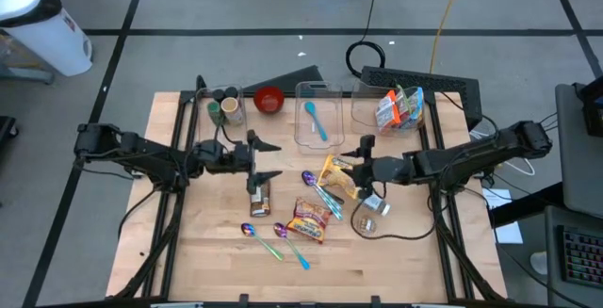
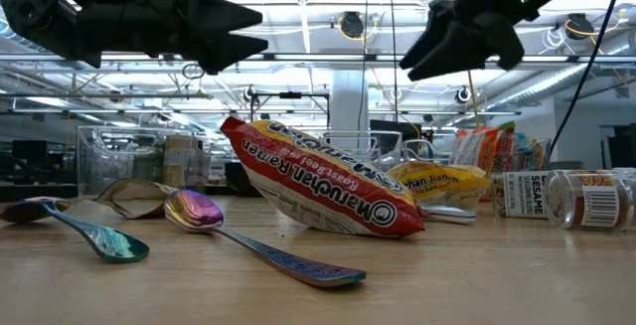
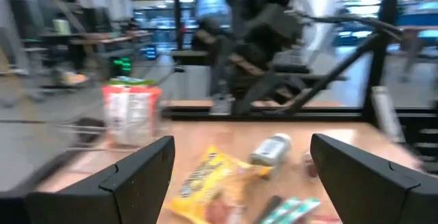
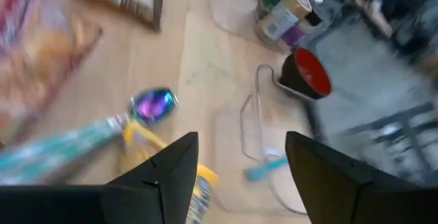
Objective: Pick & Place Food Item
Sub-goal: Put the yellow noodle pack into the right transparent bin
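Two ramen packets lie flat on the wooden table: a red one [image 1: 309, 219] [image 2: 318, 181] near the front and a yellow one [image 1: 335, 177] [image 3: 205, 179] at the middle. My left gripper [image 1: 274, 161] [image 3: 239, 176] hangs open and level above the table, left of the packets, pointing at them. From the right, my right gripper [image 1: 362, 163] [image 4: 239, 172] hovers open above the yellow packet's right end, tipped slightly down. Both grippers have nothing between their fingers.
A brown sachet [image 1: 259, 196] lies below my left gripper, and a spice jar [image 1: 372, 204] below my right. Iridescent spoons [image 1: 258, 236] lie in front. At the back stand cans [image 1: 226, 109], a red bowl [image 1: 269, 99] and three clear bins [image 1: 317, 91] [image 1: 363, 110].
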Tool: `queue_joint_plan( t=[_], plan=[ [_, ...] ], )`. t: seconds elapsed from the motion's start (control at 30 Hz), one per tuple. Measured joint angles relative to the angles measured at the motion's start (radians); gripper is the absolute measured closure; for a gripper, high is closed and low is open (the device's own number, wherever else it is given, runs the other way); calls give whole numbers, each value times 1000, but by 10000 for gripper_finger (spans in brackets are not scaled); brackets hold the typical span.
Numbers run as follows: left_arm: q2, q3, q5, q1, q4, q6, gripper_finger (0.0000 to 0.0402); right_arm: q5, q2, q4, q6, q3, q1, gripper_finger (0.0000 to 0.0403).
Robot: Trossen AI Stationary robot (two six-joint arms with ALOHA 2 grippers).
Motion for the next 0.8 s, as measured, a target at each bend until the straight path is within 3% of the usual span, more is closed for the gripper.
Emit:
queue_joint_plan(
  t=[0.17,0.4,0.57,0.8],
  plan=[
    [0,0,-34,28,0,-4,53,67,24,-173,-196,1,22,190],
    [0,0,-31,81,0,-13,53,91,42,-402,-205,-44,48,190],
    [0,0,-31,107,0,-55,53,85,41,-408,-283,-109,99,190],
    [0,0,-31,110,1,-96,53,88,41,-228,-443,-246,129,190]
  ],
)
